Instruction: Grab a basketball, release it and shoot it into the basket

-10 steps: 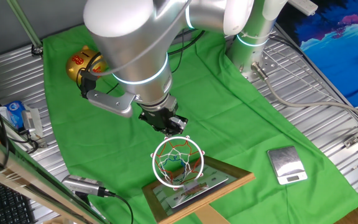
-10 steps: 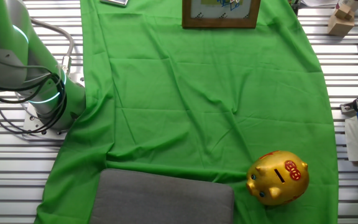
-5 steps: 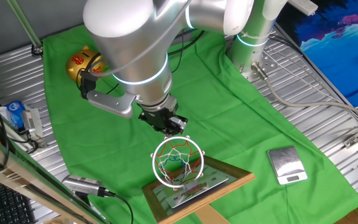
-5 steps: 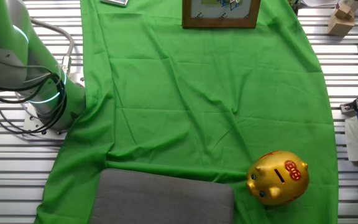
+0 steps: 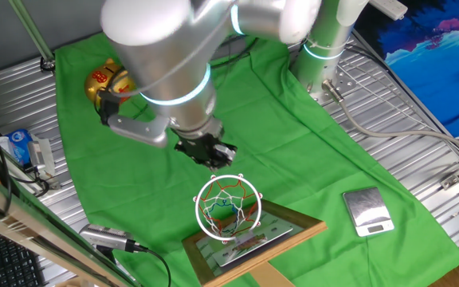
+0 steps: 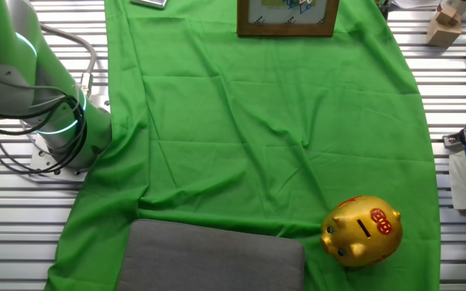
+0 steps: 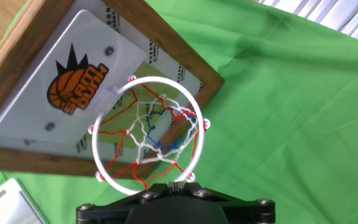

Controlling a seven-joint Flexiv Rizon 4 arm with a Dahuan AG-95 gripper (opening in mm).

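Basketball: not visible in any view, so where it lies relative to the gripper [image 5: 210, 158] can't be told; it is not between the fingers. Judged light, smooth, prone to roll; best pinched across its middle. Left to right in one fixed view: piggy bank [image 5: 106, 82] at 10 o'clock of the gripper, gripper mid-cloth, basket [image 5: 228, 205] just at its 5 o'clock, scale [image 5: 367, 211] far right. Jaws apart or together: together. In the hand view the basket's ring [image 7: 146, 135] sits directly ahead.
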